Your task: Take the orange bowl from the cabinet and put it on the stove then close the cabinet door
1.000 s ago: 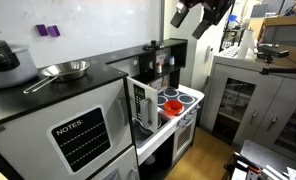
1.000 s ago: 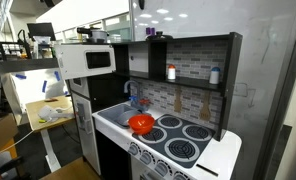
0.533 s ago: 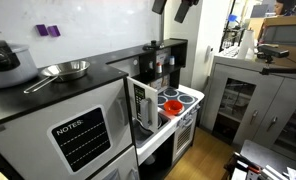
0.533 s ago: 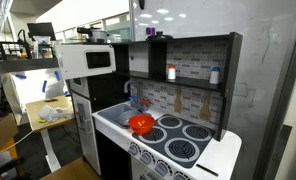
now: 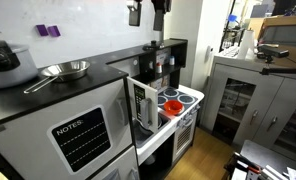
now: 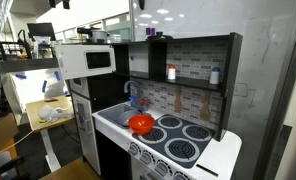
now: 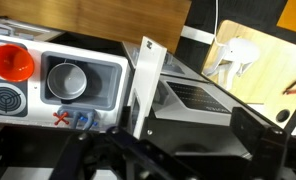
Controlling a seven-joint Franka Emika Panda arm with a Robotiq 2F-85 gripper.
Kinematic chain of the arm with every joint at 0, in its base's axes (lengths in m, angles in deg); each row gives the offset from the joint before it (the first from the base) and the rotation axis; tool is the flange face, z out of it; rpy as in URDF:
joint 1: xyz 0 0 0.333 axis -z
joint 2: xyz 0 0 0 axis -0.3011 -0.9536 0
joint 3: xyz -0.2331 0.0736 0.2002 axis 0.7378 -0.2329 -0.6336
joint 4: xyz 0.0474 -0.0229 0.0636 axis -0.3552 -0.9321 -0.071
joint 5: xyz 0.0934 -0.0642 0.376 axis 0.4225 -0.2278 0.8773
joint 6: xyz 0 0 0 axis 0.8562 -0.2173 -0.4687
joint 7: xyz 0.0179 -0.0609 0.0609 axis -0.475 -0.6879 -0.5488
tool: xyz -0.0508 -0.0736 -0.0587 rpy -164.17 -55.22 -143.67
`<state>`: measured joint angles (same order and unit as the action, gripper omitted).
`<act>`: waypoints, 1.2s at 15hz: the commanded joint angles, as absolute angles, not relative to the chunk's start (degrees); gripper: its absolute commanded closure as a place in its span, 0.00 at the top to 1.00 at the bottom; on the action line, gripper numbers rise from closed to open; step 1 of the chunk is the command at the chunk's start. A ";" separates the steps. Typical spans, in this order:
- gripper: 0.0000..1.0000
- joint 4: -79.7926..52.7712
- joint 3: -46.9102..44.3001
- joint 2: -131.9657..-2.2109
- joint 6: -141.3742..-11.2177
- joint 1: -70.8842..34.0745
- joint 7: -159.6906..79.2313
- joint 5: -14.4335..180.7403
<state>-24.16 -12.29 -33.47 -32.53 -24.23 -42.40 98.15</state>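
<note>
Stove [image 6: 188, 140]: lower right of frame; bowl part of task judged done.
Cabinet [image 5: 154, 113]: centre frame, dark, open.
Cabinet door [image 5: 143, 104]: swung out; edge-on at centre of wrist view.
Orange bowl [image 6: 140, 124]: on burner at stove's left end, just beside sink [image 7: 68, 80].
My tool [image 5: 148, 9]: top edge of frame, well above counter [image 5: 58, 95]; fingers spread.
Step in hand: shut door. Descend to outer face near free edge, push flat along hinge arc, slowly, staying clear of bowl.

Orange bowl [image 6: 141, 124] red-orange; stove [image 6: 220, 155] white, dark burners [image 6: 181, 150] ringed grey; cabinet door [image 5: 143, 105] white-framed.
</note>
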 commanded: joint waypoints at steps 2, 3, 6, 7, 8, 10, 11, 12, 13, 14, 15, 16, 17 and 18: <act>1.00 -15.92 -13.23 -42.13 -24.52 -24.44 -41.51 96.29; 1.00 -15.27 -13.41 -43.46 -24.12 -24.47 -41.06 95.86; 1.00 -14.52 -13.48 -46.78 -24.40 -24.56 -40.88 95.13; 1.00 -14.22 -13.20 -48.05 -24.60 -24.36 -41.17 94.83; 1.00 -14.03 -12.97 -49.01 -24.58 -24.24 -41.29 94.51; 1.00 -13.54 -12.46 -50.81 -24.00 -24.03 -41.08 94.13; 1.00 -13.37 -12.18 -51.50 -23.66 -23.95 -41.04 94.29; 1.00 -13.34 -11.98 -51.96 -23.35 -23.91 -40.76 94.54; 1.00 -13.44 -11.82 -52.27 -23.22 -23.93 -40.60 94.83; 1.00 -13.60 -11.70 -52.36 -23.15 -23.95 -40.16 95.17; 1.00 -13.72 -11.68 -52.39 -22.89 -23.99 -39.93 95.45; 1.00 -13.90 -11.70 -52.21 -22.58 -24.00 -39.69 95.78; 1.00 -13.99 -11.70 -52.02 -22.28 -24.02 -39.36 96.18; 1.00 -14.13 -11.75 -51.69 -22.01 -24.07 -38.78 96.42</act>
